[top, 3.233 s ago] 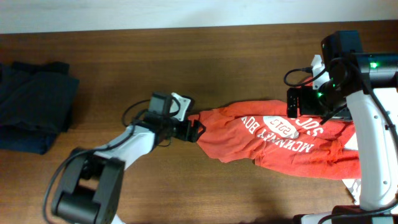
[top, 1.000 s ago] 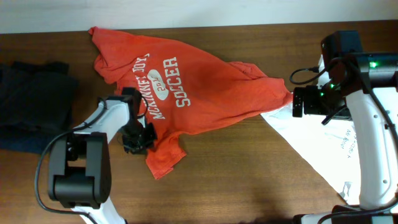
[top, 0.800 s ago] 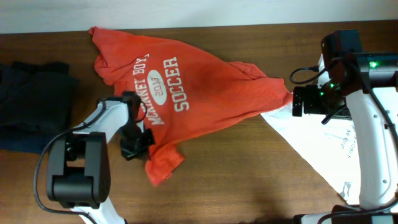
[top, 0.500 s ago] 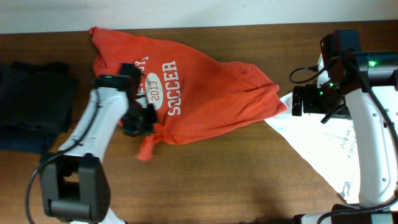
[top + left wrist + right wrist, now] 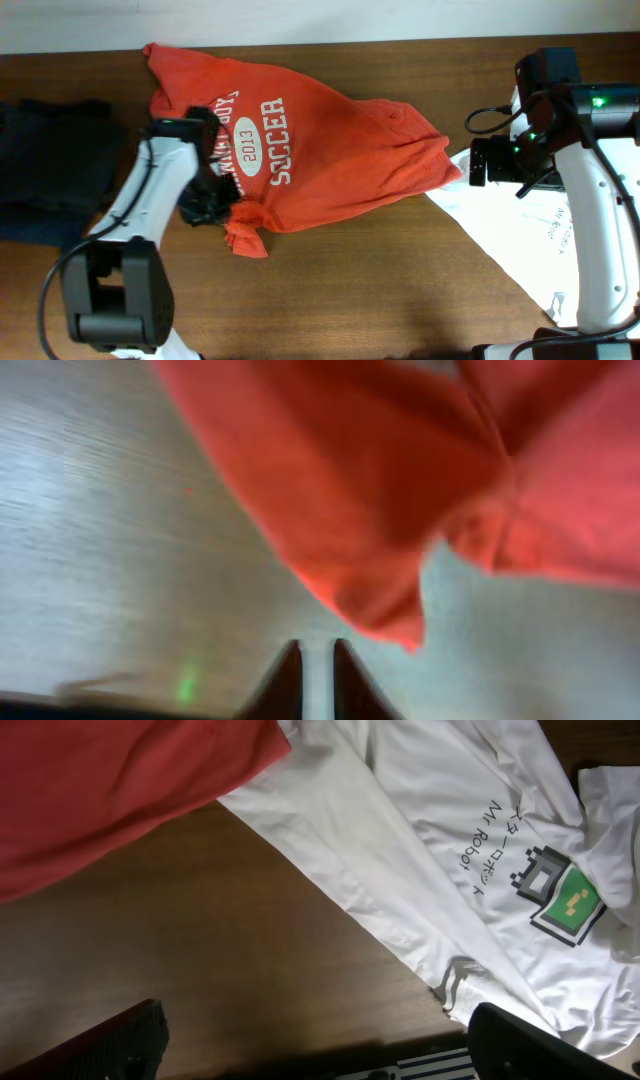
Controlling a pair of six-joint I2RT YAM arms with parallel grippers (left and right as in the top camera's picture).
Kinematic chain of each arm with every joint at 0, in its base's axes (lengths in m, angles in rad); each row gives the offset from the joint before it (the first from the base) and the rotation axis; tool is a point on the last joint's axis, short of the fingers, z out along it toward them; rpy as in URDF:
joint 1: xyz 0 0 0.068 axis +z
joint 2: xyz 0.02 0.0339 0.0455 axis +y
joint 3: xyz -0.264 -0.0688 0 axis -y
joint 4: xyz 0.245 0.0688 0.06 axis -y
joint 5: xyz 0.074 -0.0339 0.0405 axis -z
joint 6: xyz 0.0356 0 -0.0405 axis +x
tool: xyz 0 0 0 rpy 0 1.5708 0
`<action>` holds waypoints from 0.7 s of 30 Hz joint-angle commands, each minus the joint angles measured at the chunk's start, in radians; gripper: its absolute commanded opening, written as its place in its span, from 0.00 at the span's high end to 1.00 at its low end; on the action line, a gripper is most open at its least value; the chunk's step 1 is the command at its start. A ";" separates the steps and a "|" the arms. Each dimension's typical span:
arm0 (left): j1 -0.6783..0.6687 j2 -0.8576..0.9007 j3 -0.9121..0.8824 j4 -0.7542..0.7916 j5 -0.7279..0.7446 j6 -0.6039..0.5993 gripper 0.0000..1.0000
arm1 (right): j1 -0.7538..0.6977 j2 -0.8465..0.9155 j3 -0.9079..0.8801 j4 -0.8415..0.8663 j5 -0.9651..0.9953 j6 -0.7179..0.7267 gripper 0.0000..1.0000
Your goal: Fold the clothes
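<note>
An orange T-shirt with white "SOCCER" lettering lies spread across the wooden table, with its lower-left corner bunched up. My left gripper hovers just left of that corner. In the left wrist view its fingers stand almost together with only table showing between them, and the orange fabric lies just beyond the tips. My right gripper is open beside the shirt's right end. Its wide-spread fingers frame bare table and a white T-shirt.
The white T-shirt, printed with "Mr Robot" and a pixel graphic, lies crumpled at the right under my right arm. Dark folded clothes sit at the far left edge. A pale wall borders the table's back edge.
My left gripper carried the shirt's lower-left hem up and left, then drew back a little, and the corner now lies bunched beside it. The right arm stayed put.
</note>
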 commanded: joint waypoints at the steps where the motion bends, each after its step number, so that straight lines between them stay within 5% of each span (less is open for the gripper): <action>1: 0.086 -0.029 -0.050 0.075 0.014 -0.009 0.61 | -0.008 0.005 0.004 0.001 0.023 0.005 0.01; 8: 0.214 -0.029 -0.207 0.234 0.059 -0.091 0.59 | -0.008 0.005 0.004 0.006 0.023 0.005 0.01; 15: 0.087 -0.029 -0.326 0.401 0.221 -0.137 0.59 | -0.008 0.005 0.004 0.011 0.023 0.005 0.01; 21: 0.026 -0.031 -0.278 0.781 0.307 -0.148 0.60 | -0.008 0.005 0.004 0.002 0.023 0.005 0.01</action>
